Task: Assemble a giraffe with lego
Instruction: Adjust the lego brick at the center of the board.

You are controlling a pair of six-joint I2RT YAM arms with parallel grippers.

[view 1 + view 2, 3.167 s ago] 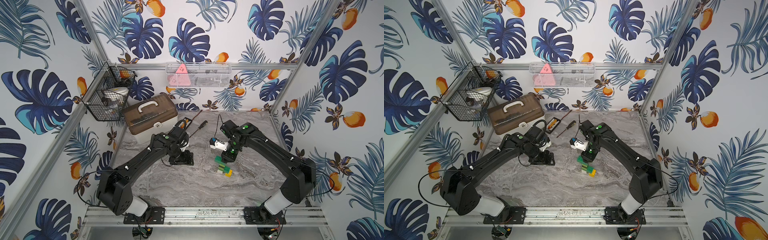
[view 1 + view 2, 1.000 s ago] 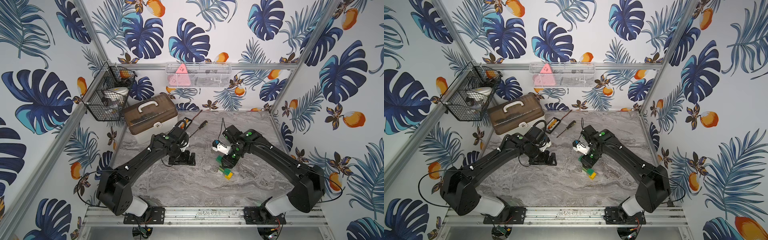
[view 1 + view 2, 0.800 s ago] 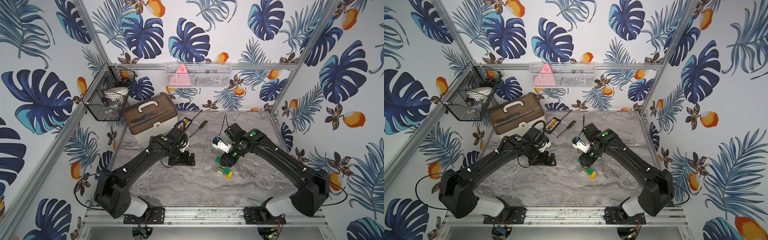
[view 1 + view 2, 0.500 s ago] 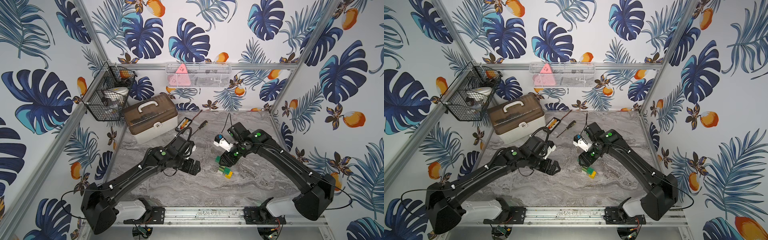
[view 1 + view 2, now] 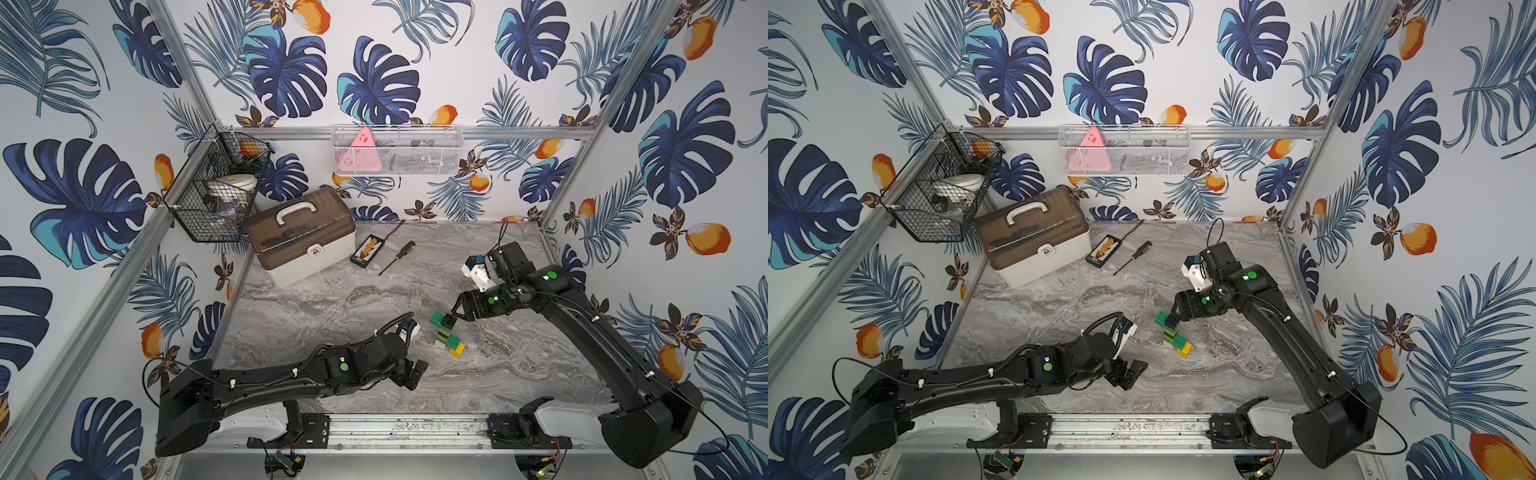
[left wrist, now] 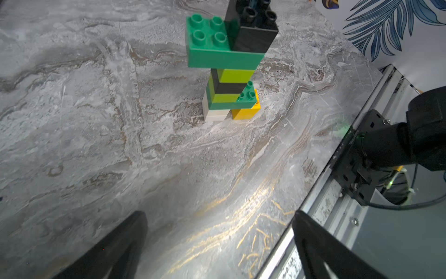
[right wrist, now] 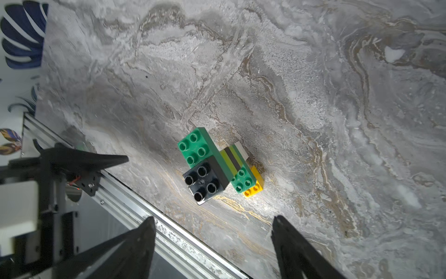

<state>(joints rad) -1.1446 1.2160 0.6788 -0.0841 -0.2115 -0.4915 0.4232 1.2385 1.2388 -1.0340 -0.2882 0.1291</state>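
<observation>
At far left, a wire basket (image 5: 208,208) hangs on the wall. Beneath it a brown-lidded toolbox (image 5: 303,237) sits on the marble table (image 5: 332,303), with a screwdriver (image 5: 397,257) beside it. My left gripper (image 5: 415,375) is spread wide and holds nothing, low near the front rail. The giraffe (image 5: 446,337) stands upright mid-table, with white and yellow bricks at its base and a black brick on top. My right gripper (image 5: 456,312) hangs just beside that black brick, jaws apart, grasping nothing.

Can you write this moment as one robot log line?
giraffe: upright on table, not held | left gripper: open, empty | right gripper: open, empty
</observation>
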